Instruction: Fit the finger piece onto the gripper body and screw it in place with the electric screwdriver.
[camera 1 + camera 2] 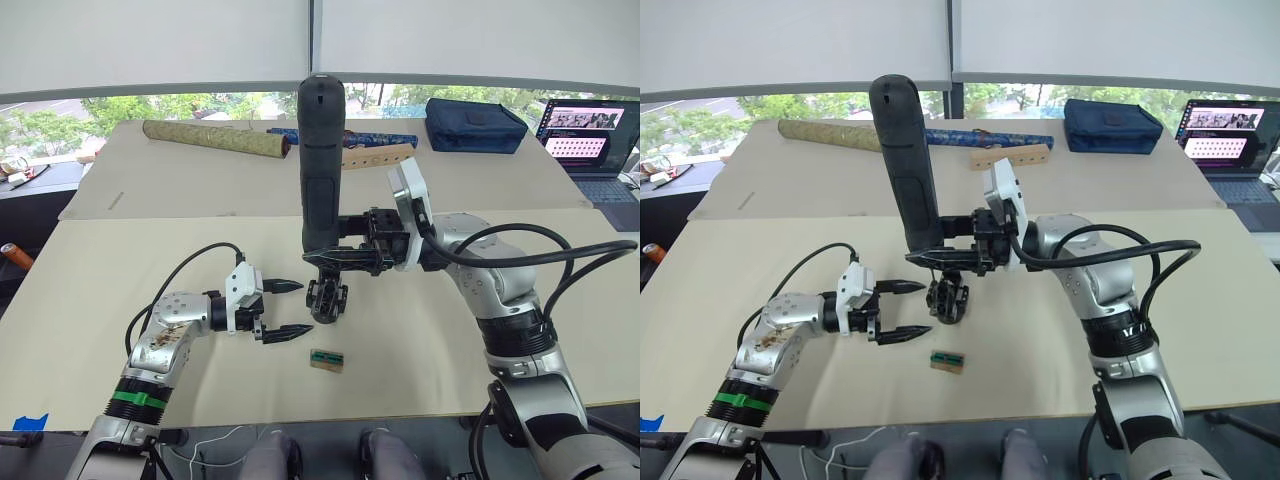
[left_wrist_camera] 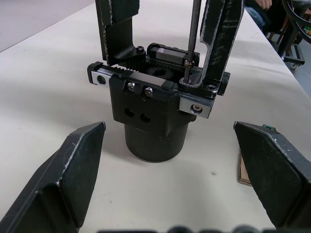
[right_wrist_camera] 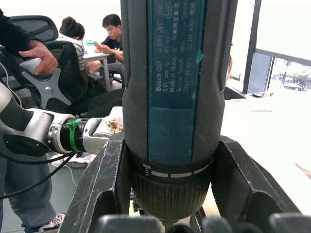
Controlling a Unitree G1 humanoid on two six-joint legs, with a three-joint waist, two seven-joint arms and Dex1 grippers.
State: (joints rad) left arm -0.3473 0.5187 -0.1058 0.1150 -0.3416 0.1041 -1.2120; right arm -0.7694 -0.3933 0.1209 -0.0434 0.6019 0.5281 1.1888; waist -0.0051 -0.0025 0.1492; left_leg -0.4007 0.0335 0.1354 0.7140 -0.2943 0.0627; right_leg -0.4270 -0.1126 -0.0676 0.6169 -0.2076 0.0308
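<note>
Right gripper (image 1: 335,258) is clamping the screwdriver (image 1: 321,165) near its lower end, holding it upright over the body (image 1: 327,298). The body is standing on the desk (image 1: 420,330) around mid-width, closer to the near edge than the far one. In the left wrist view the bit (image 2: 193,41) is pressing down onto a screw at the top of the body (image 2: 150,119), just beside the finger piece (image 2: 221,36) that is standing upright there; a second black finger is rising at the other end of the rail.

Left gripper (image 1: 285,309) is hovering just left of the body, jaws spread apart and gripping nothing, fingers pointing toward it without touching.

A small green-and-tan block (image 1: 326,360) is lying flat near the desk's near edge, just in front of the body.
</note>
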